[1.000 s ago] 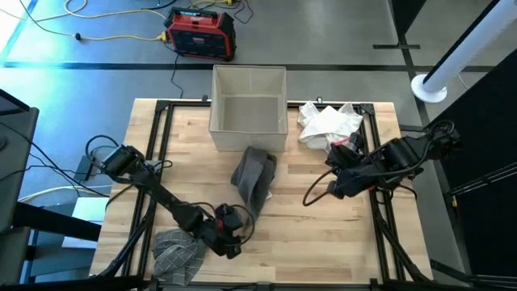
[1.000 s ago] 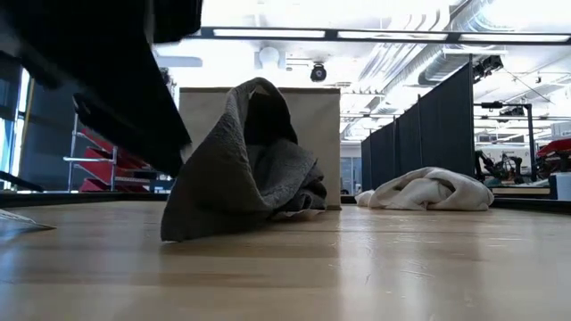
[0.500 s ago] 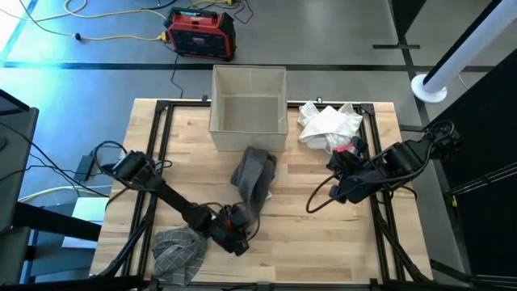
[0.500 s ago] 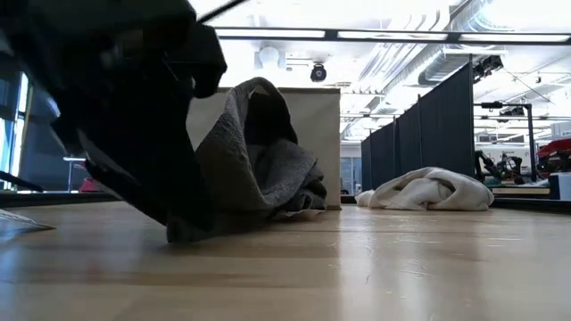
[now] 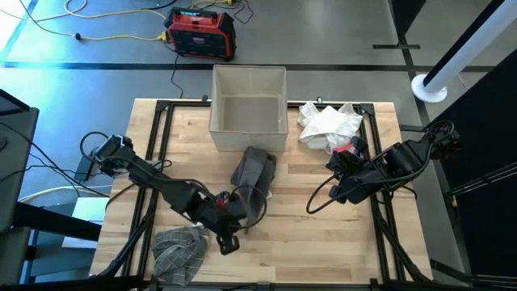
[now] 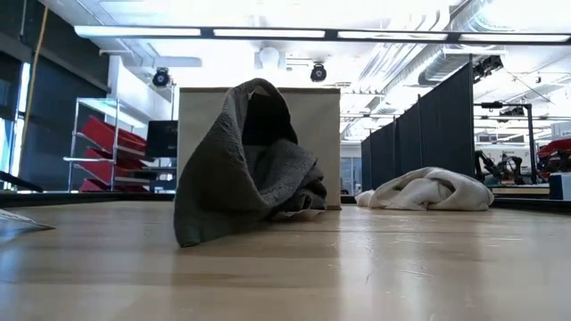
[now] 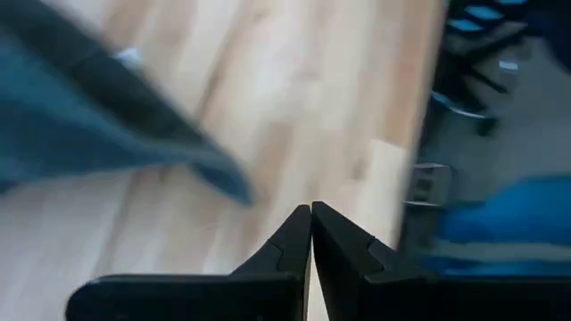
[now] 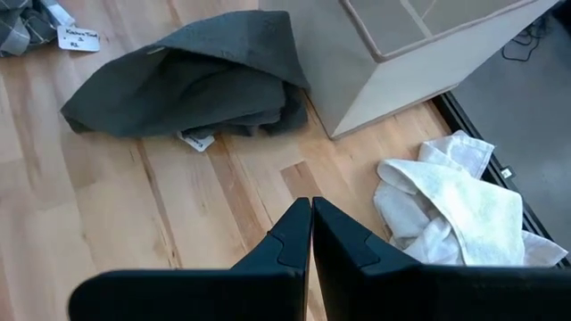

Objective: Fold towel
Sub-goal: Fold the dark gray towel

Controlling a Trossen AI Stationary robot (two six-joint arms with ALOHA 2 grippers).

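**Left gripper closed beside grey towel; nothing gripped that the views confirm**

Hidden or unclear: the left wrist view is motion-smeared. It shows the left gripper (image 7: 310, 209) with fingertips pressed together and bare wood between them and a blurred dark cloth edge; the cloth looks apart from the tips, though the smear makes this uncertain. In the high view the left gripper (image 5: 230, 212) sits at the near lower corner of the grey towel (image 5: 253, 176), and the arm covers the exact contact point. The low view shows the grey towel (image 6: 250, 165) standing in a peaked heap and no gripper at all.

Task item: grey towel is bunched mid-table, just in front of the beige bin (image 5: 249, 109), its far end near or touching the bin's front wall. The right wrist view shows it as a crumpled mound (image 8: 192, 80) with a white tag at its near edge.

Right gripper (image 8: 310, 214) is pressed shut and empty, held over bare wood on the table's right side (image 5: 339, 182).

Other cloth: white towel (image 5: 329, 123) heaped right of the bin; checked cloth (image 5: 178, 250) at the front left table edge, reaching the front rail.

Open room: bare table (image 5: 307, 242) between the arms and along the front right.
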